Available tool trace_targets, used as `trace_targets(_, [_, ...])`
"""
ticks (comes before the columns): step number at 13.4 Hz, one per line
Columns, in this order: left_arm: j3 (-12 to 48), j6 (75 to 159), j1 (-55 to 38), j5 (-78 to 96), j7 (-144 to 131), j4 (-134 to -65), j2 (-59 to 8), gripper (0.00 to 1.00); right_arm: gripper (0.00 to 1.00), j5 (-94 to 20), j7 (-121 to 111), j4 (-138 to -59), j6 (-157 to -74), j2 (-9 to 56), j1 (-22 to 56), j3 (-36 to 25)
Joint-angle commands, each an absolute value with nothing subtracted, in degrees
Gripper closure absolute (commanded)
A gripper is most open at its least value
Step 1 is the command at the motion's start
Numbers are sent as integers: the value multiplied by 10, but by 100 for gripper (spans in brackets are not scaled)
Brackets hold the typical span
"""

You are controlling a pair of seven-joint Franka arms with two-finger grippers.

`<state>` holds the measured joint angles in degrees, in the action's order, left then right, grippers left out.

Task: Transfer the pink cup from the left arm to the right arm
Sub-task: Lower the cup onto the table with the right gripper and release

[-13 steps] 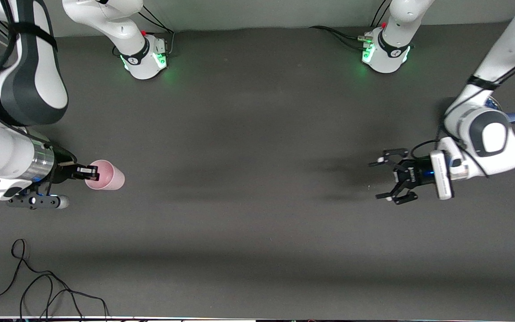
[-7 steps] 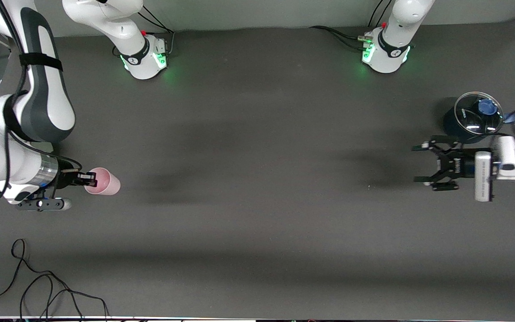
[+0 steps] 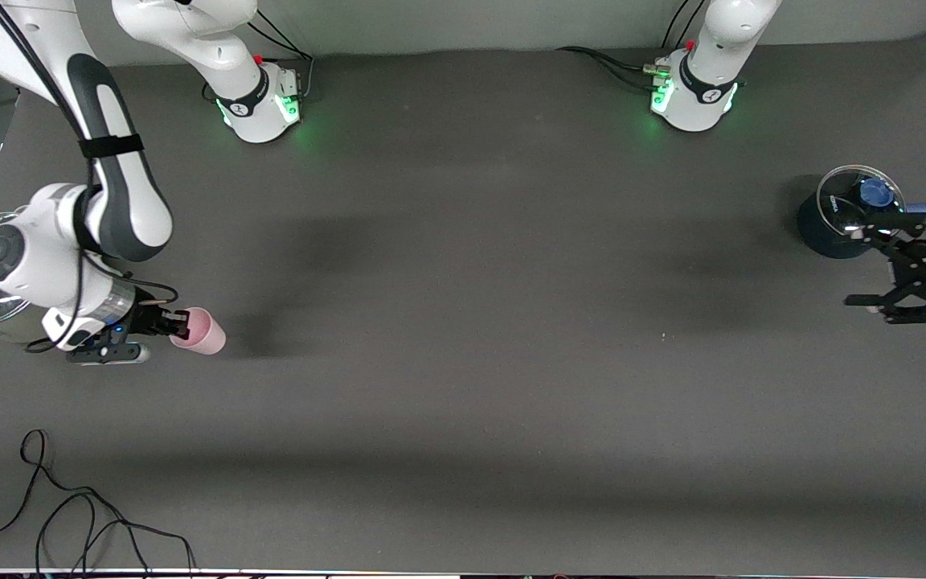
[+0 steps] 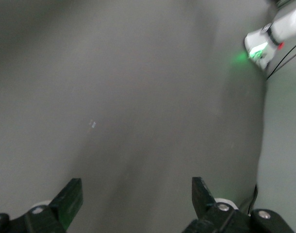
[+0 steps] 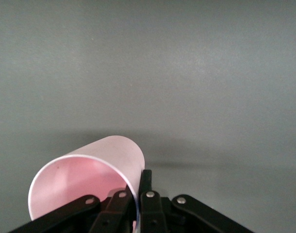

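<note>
Right gripper [image 3: 182, 326] clamped on pink cup [image 3: 202, 332] rim, cup tipped sideways — left gripper [image 3: 873, 259] spread wide, holding nothing.

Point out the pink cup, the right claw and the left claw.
pink cup [image 3: 204, 334]: front view, on its side wall.
right claw [image 3: 177, 324]: front view, between its fingertips at the cup's rim.
left claw [image 3: 878, 259]: front view, between its open fingertips.

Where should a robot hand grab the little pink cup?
By its rim, pinching the thin wall at the open mouth, one finger inside and one outside. That is how the right hand grips the pink cup, coming from the right arm's end of the table. The cup is smooth, tapered and has no handle. The left hand waits open, empty.
</note>
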<state>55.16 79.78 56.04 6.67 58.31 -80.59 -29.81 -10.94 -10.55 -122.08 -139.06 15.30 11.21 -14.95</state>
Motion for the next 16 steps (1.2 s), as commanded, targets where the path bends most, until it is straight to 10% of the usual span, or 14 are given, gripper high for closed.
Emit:
trace_targets(1, [550, 747, 546, 4, 542, -766, -277, 0, 100, -140, -126, -1262, -1460, 155, 122, -149])
trace_targets(6, [551, 717, 547, -64, 345, -766, -204, 0, 100, -141, -125, -1267, -1505, 190, 135, -148])
trace_targets(7, [550, 716, 546, -65, 323, -769, -187, 0, 91, -141, -125, -1267, -1504, 190, 135, -147])
trace_targets(8, [550, 723, 547, -64, 296, -771, -171, 0, 52, -141, -125, -1267, -1504, 187, 135, -148])
trace_targets(10, [551, 737, 543, -66, 219, -773, -148, 0, 22, -143, -124, -1267, -1499, 182, 135, -148])
trace_targets(16, [549, 811, 524, -69, 94, -846, -73, 0, 0, -152, -106, -1259, -1386, 86, 136, -152])
